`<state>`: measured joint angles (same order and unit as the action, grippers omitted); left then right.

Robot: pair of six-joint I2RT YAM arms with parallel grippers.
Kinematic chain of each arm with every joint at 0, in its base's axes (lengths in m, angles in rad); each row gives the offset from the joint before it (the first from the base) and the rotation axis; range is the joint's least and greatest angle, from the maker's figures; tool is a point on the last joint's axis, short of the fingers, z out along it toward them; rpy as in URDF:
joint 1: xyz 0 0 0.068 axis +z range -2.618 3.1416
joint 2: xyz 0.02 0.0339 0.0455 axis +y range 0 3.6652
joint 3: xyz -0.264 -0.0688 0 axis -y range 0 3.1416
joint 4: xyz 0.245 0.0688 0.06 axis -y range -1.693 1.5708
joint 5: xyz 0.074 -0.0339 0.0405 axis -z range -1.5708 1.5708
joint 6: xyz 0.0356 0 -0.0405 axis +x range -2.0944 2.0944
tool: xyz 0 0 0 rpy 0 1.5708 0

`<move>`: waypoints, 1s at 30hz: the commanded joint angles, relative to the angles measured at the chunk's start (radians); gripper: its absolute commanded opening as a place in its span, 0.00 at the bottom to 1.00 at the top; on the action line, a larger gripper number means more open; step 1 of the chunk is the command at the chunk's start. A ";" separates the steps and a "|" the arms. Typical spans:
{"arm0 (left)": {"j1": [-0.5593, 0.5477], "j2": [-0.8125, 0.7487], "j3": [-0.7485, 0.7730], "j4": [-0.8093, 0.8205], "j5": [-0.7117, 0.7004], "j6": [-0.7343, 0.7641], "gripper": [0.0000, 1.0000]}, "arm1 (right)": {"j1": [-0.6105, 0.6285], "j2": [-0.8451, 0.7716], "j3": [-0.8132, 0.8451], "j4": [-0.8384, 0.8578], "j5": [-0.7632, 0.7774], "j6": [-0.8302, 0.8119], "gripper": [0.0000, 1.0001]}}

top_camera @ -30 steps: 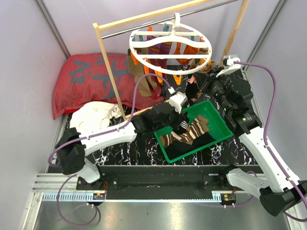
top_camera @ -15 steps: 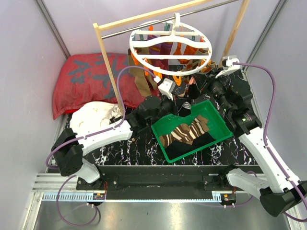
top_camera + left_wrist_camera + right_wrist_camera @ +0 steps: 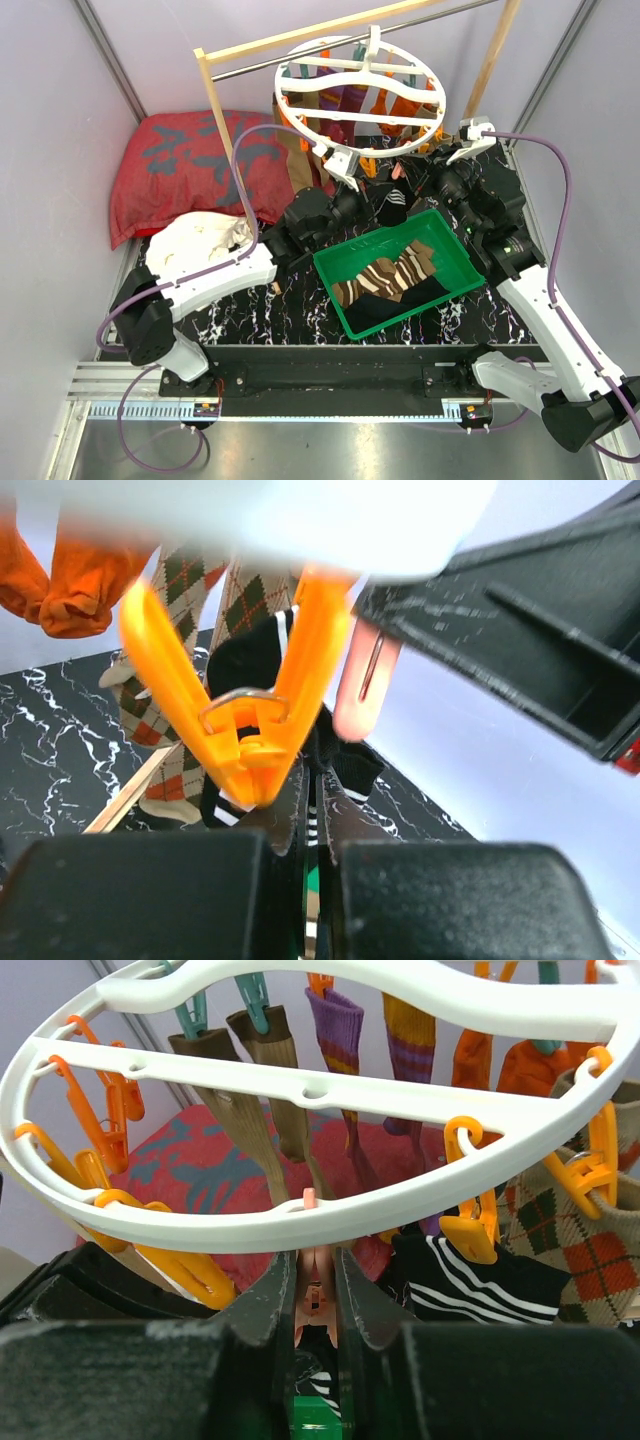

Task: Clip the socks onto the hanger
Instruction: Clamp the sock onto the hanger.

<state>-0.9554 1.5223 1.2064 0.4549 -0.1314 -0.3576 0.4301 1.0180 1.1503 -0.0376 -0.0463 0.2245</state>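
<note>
The white round hanger [image 3: 360,118] [image 3: 300,1222] hangs from the rod, with brown, purple, orange and argyle socks [image 3: 262,1110] clipped under it. My left gripper [image 3: 375,203] [image 3: 312,792] is shut on a black sock with white stripes [image 3: 392,208] [image 3: 345,765], held just below the ring beside an orange clip [image 3: 250,715]. My right gripper [image 3: 425,172] [image 3: 320,1275] is shut on a pale pink clip [image 3: 322,1270] [image 3: 360,680] under the ring's near edge. A brown-and-cream striped sock [image 3: 395,275] lies in the green tray [image 3: 455,250].
A pale wooden frame [image 3: 222,140] with a metal rod carries the hanger. Behind it on the left lie a red patterned pillow [image 3: 180,165] and a white cloth [image 3: 200,240]. Another black striped sock [image 3: 480,1282] hangs from an orange clip at the ring's right.
My left arm has risen from the green tray to the hanger's underside, carrying the black striped sock. The ring has tilted and shifted slightly. The right gripper has stayed on its clip.
</note>
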 commanded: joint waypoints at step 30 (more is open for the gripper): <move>-0.032 0.059 0.163 -0.065 -0.056 0.111 0.00 | 0.001 0.025 -0.052 0.082 0.109 0.032 0.19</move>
<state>-0.9817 1.5795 1.3163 0.3546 -0.1520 -0.2779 0.4301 1.0374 1.1103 0.0265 0.0196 0.2497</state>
